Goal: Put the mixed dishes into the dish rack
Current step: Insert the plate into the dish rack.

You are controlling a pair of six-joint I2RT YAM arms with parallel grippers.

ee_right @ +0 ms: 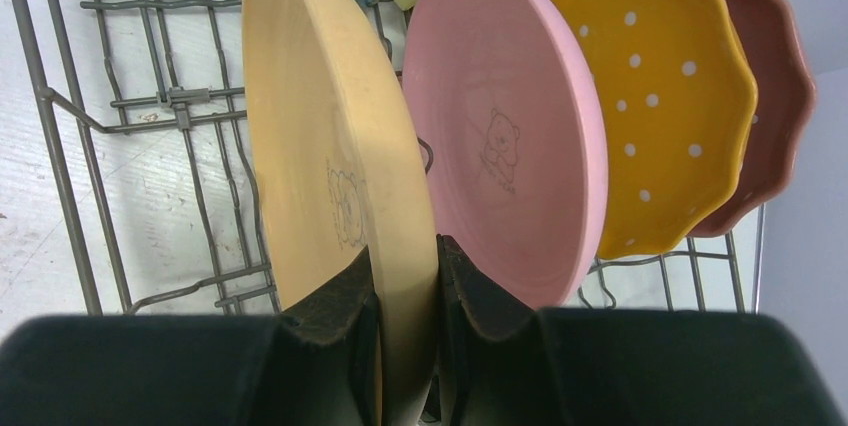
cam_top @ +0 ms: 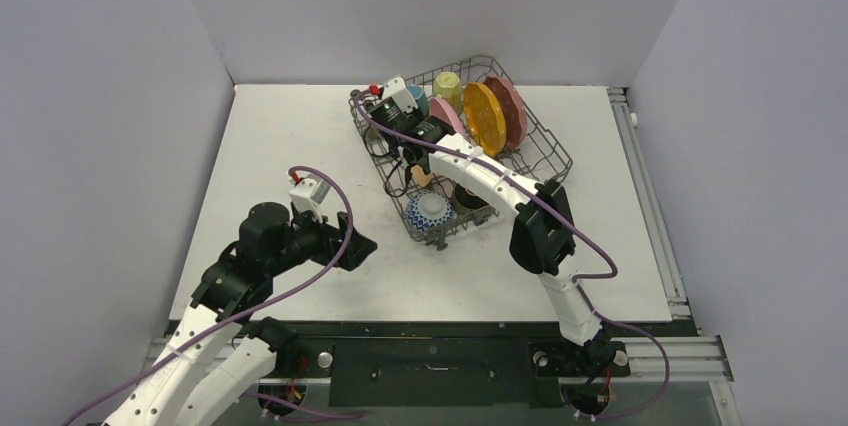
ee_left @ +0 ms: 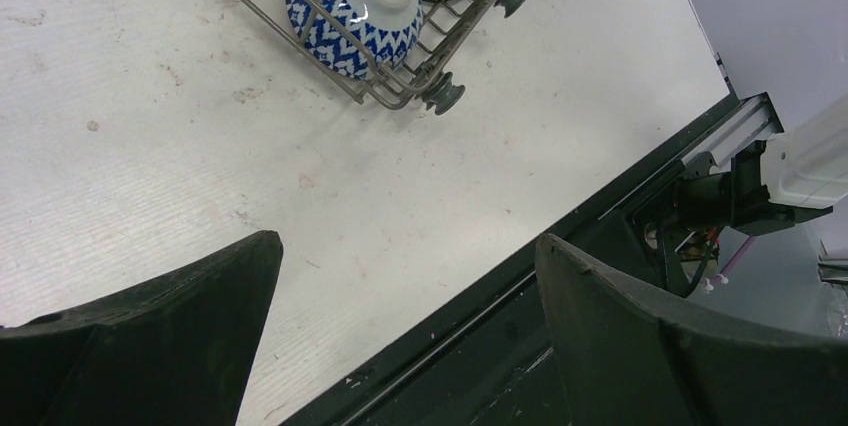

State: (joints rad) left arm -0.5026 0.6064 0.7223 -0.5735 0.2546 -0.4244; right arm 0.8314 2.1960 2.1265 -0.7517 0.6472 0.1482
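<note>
Right pincer (ee_right: 405,316): clamped on the near rim of the tan plate (ee_right: 320,126), which stands on edge in the dish rack (ee_right: 180,106), just beside the pink plate (ee_right: 510,146).
Seating: tines hidden — possibly not slotted.
Handling: stiff, glazed, probably slippery and chippable — a rim grip suits it.
Left pincer (ee_left: 408,241): wide, empty, over the surface (ee_left: 150,146).

The white table (cam_top: 300,146) is closed in by pale grey walls (cam_top: 110,96) on its left, far and right edges. A silver metal rail (cam_top: 652,208) runs along the right edge, and a black strip (cam_top: 430,329) lines the near edge. Up close, the tabletop shows small brownish scuffs and specks (ee_left: 245,94).
</note>
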